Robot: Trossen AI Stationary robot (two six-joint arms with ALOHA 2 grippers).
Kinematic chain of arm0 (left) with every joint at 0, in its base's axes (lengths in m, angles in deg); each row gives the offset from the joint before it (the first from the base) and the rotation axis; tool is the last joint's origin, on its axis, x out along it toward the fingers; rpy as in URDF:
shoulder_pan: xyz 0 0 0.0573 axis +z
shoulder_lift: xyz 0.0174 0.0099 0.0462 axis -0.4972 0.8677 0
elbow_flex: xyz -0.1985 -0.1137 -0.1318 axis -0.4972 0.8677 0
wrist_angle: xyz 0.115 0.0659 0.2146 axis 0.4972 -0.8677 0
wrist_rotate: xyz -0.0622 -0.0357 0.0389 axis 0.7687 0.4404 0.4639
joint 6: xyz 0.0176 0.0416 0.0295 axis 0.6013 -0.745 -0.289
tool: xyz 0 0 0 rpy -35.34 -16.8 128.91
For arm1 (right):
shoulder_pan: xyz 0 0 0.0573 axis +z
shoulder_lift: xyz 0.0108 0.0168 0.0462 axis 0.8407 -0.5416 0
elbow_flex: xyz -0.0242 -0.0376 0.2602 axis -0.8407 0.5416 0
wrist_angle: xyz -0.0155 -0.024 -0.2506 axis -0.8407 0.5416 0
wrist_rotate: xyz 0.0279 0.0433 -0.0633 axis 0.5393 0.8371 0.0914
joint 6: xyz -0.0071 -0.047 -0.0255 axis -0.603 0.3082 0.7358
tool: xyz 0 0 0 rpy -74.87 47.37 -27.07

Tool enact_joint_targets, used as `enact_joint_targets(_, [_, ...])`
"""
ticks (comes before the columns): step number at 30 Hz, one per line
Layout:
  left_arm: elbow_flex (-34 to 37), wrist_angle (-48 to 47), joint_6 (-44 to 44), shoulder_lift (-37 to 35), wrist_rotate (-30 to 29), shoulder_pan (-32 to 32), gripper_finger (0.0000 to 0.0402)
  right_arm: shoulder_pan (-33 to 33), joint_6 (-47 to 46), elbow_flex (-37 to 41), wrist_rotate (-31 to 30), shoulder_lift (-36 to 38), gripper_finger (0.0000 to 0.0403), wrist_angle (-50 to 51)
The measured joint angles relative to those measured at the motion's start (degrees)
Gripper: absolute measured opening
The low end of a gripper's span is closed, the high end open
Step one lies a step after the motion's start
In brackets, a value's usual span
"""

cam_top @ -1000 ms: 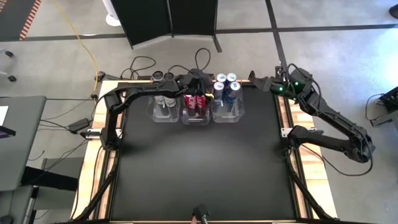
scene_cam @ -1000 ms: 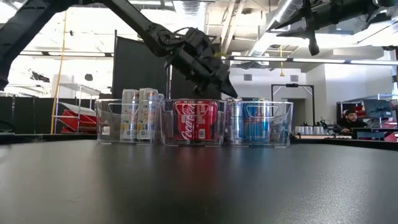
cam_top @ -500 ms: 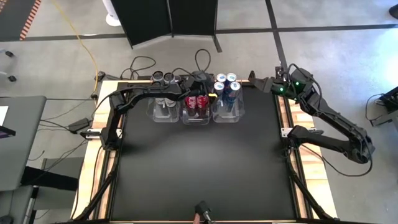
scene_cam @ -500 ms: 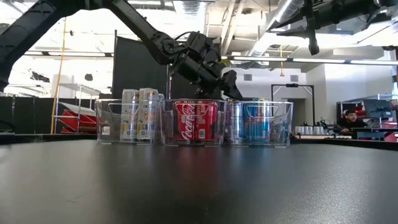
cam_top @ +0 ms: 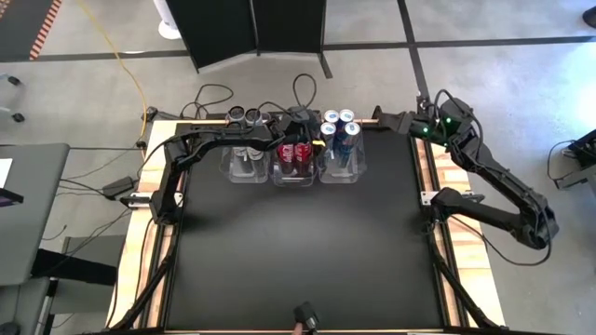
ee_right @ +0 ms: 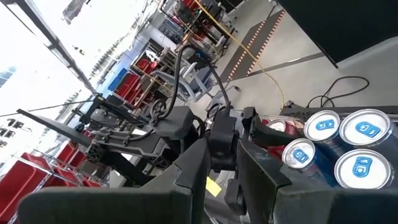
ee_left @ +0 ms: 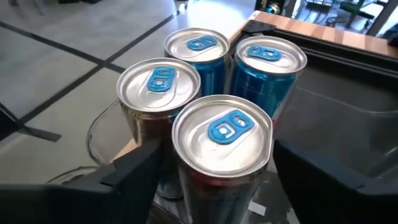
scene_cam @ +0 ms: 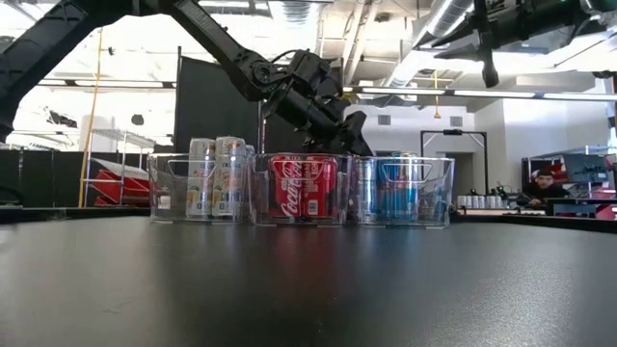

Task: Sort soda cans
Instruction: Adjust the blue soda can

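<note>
Three clear bins stand side by side at the table's far edge. The left bin (cam_top: 244, 172) holds pale grey soda cans (scene_cam: 214, 178), the middle bin (cam_top: 293, 177) red cans (scene_cam: 304, 188), and the right bin (cam_top: 343, 172) several blue-and-silver cans (cam_top: 347, 117). My left gripper (ee_left: 221, 171) reaches into the right bin from the red bin's side, with its fingers at the nearest blue can (ee_left: 222, 134). My right gripper (cam_top: 384, 119) hangs raised over the table's far right corner, its fingers a little apart with nothing between them. My left gripper has the nearest blue can between its two fingers (ee_left: 140, 168), which are closing on the can's opposite sides (ee_left: 267, 168) just under the top rim. They come slanting down from the table's left. The can stands upright in the bin among the other blue cans.
The dark table (cam_top: 298, 251) stretches in front of the bins. Cables (cam_top: 214, 98) lie on the floor behind the far edge. A person (scene_cam: 545, 188) sits far off in the room at the right.
My left gripper has barely moved, staying by the blue cans in the right bin. The cans and bins stand as before.
</note>
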Motion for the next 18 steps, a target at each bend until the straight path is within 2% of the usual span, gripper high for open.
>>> enact_joint_targets(8, [0.0,0.5,-0.4,0.0,2.6,0.0,0.0256,-3.0,0.0,0.0,2.8,0.0,0.0108,0.0])
enact_joint_targets(18, [0.0,5.1,5.0,0.0,2.9,-0.1,0.0245,-4.9,-0.3,0.0,4.5,0.0,0.0107,0.0])
